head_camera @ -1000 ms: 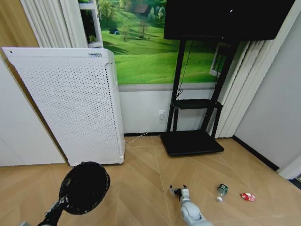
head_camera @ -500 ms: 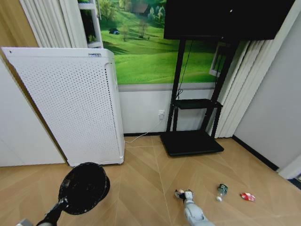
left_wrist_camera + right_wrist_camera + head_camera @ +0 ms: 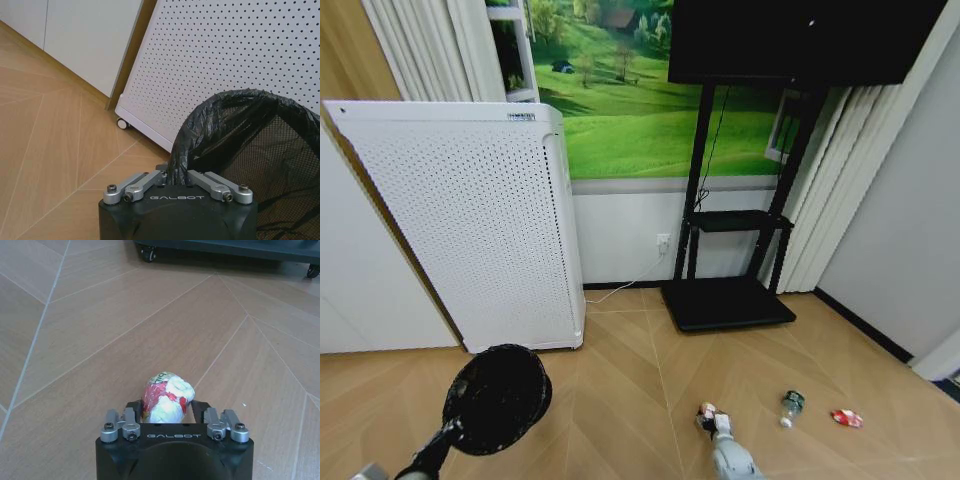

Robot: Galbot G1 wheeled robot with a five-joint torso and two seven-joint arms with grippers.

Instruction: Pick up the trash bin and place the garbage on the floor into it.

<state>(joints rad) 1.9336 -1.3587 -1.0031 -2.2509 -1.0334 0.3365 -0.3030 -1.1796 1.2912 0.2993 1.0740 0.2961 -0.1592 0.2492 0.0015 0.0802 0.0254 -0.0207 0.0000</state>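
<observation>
My left gripper (image 3: 176,179) holds the light mesh trash bin (image 3: 498,398) by its rim, jaws clamped; my right gripper (image 3: 168,412) is closing around 1 soft crumpled wrapper (image 3: 166,397) on the floor (image 3: 620,400)

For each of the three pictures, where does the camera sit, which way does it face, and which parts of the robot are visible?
Head view: on the head, facing forward and down at the floor; the left gripper with the trash bin and the right gripper show.
Left wrist view: on the left wrist, facing along its fingers shut on the bin's rim, white appliance behind.
Right wrist view: on the right wrist, facing down at the floor, fingers around a crumpled wrapper.
Shared: the bin, in the head and left wrist views.
</observation>
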